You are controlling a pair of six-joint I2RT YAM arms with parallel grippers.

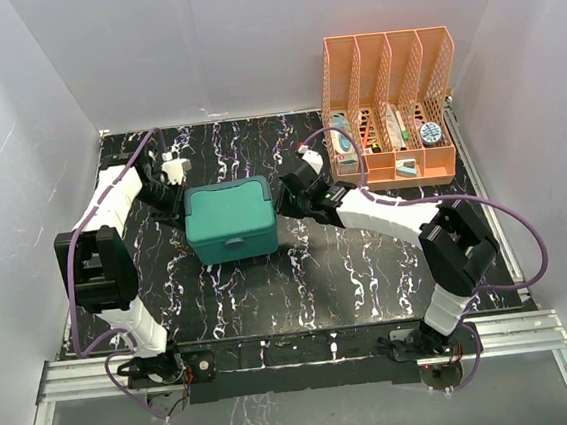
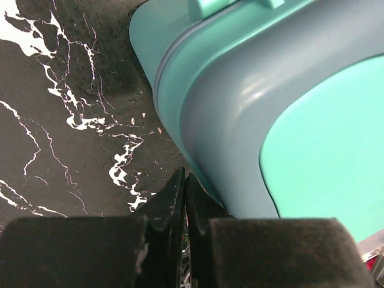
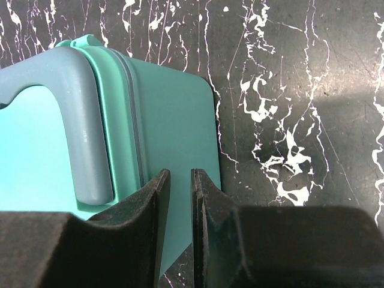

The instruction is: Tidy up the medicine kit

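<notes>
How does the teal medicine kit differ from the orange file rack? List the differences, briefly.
The medicine kit is a solid teal box; the file rack is orange open mesh. The medicine kit's lid is shut, hiding whatever is inside; the file rack is open-topped, with small items showing in its compartments. The medicine kit sits mid-table; the file rack stands at the far right corner. Both rest on the black marbled table.

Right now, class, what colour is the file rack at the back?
Orange; the file rack shows best in the top external view.
</notes>
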